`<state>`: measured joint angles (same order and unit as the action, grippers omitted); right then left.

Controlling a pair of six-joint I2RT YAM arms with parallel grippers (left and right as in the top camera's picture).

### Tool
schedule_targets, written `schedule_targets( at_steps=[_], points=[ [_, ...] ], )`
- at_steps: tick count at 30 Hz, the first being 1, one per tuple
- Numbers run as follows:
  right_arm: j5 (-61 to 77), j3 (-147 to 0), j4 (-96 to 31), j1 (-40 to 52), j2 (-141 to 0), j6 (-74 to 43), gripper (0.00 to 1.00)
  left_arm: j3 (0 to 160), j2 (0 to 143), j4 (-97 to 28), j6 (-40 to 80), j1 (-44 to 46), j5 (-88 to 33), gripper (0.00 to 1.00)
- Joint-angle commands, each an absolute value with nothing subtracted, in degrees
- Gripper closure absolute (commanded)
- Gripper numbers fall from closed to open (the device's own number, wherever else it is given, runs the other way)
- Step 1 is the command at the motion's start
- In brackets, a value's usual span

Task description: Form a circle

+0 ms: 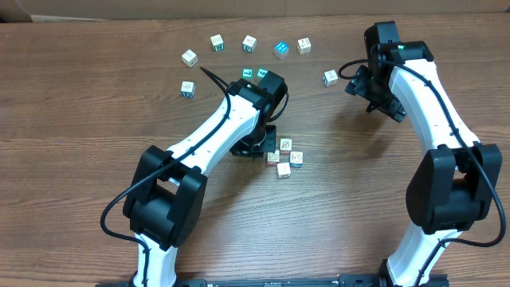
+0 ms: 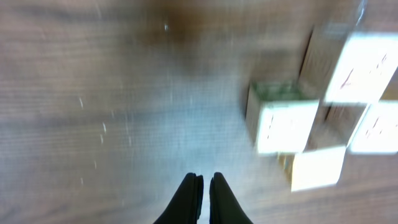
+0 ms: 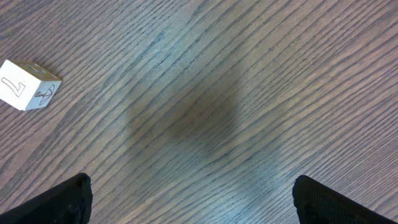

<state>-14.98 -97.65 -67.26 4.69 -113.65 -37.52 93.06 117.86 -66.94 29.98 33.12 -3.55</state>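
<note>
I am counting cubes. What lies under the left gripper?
The wrist view shows bare table under the shut left gripper; the cluster of cubes lies beside it. From overhead, the arm covers that spot.

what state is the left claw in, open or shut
Shut. In the left wrist view the left claw has its fingers together, nothing held between them.

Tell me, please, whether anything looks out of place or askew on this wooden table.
Nothing looks damaged or spilled. The four small whitish printed cubes cluster unevenly, turned at differing angles; other loose cubes lie scattered farther back.
</note>
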Motion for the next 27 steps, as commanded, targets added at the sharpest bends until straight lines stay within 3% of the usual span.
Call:
schedule_targets(
  at_steps=[1,27],
  points=[
    [-15.38,-98.67,-67.13,4.80,-111.96,-37.71,0.00,94.02,116.88,-70.02,25.41,33.69,-9.69,0.96],
    [-15.38,-98.67,-67.13,4.80,-111.96,-37.71,0.00,87.39,116.88,-59.79,25.74,41.56,-1.89,0.96]
  ],
)
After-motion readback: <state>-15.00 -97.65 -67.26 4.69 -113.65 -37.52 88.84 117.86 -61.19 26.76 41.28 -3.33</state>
